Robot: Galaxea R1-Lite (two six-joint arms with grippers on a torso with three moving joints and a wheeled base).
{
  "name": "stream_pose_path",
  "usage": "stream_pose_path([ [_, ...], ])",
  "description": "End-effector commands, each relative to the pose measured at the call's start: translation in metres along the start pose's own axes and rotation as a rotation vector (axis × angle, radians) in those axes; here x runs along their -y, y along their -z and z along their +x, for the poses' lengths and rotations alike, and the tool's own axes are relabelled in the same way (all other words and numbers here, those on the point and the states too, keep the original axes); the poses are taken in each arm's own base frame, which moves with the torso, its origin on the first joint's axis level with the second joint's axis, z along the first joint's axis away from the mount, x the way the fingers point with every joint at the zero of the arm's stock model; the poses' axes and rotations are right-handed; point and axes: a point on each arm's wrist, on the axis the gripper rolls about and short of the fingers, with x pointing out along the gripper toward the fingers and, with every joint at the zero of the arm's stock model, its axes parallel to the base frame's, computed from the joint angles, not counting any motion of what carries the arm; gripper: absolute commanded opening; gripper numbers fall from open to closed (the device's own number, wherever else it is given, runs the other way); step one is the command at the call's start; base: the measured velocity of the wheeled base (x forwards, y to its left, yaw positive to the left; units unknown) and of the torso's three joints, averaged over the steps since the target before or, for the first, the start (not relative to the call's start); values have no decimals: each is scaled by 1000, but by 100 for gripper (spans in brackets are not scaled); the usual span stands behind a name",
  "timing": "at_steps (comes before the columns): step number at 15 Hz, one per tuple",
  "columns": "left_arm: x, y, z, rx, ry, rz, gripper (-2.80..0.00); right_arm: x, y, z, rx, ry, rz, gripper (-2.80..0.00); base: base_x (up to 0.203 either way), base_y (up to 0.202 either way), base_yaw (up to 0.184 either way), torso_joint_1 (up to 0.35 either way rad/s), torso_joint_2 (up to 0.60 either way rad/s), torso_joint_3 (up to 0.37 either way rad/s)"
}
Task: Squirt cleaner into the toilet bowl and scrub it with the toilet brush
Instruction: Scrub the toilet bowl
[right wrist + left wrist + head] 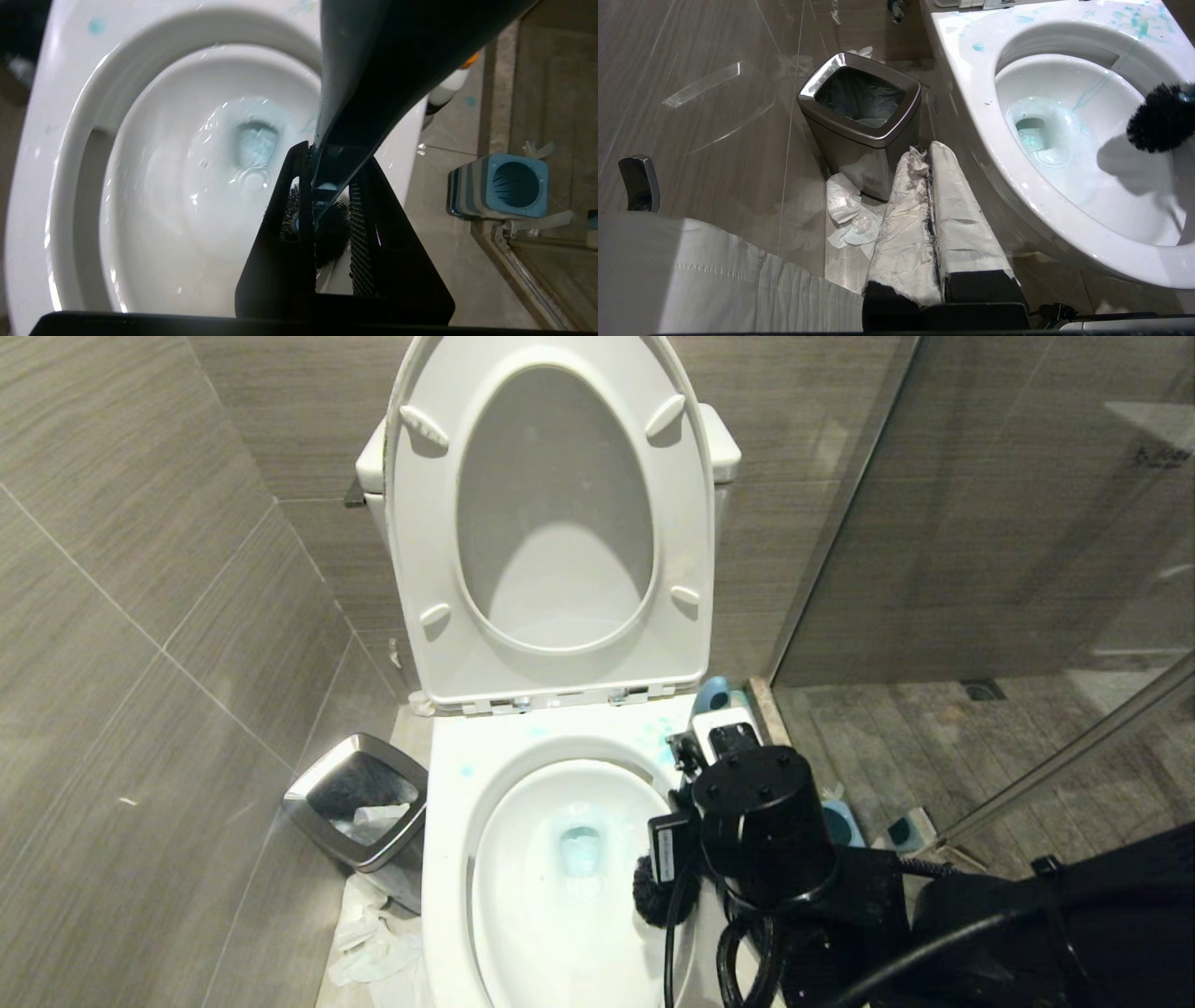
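Left gripper (924,154) clenched empty beside the waste bin (859,116). Toilet bowl (448,896) holds blue-tinted water. Right gripper (327,205) grasps the toilet brush (658,891) at the bowl's right wall; scrubbing should press the bristles along the ceramic.

Soft overhead light is thrown — glare glints on the toilet bowl (70,186), blurred at lower left; the brush (1160,119) casts a shadow.

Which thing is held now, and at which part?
The right gripper holds the toilet brush by its slate-blue handle, above the bristle head. The left gripper holds nothing.
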Motion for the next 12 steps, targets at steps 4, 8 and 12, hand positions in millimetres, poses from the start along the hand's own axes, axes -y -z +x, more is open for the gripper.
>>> stream_pose_path([
  [4,0,0,0,-1,1,0,-280,-3,-8,60,19,70,40,-280,0,0,0,0,0,0],
  [8,0,0,0,-3,1,0,-280,-26,-8,97,51,65,28,-280,0,0,0,0,0,0],
  [12,0,0,0,-2,1,0,-280,-50,-20,128,121,48,29,-280,0,0,0,0,0,0],
])
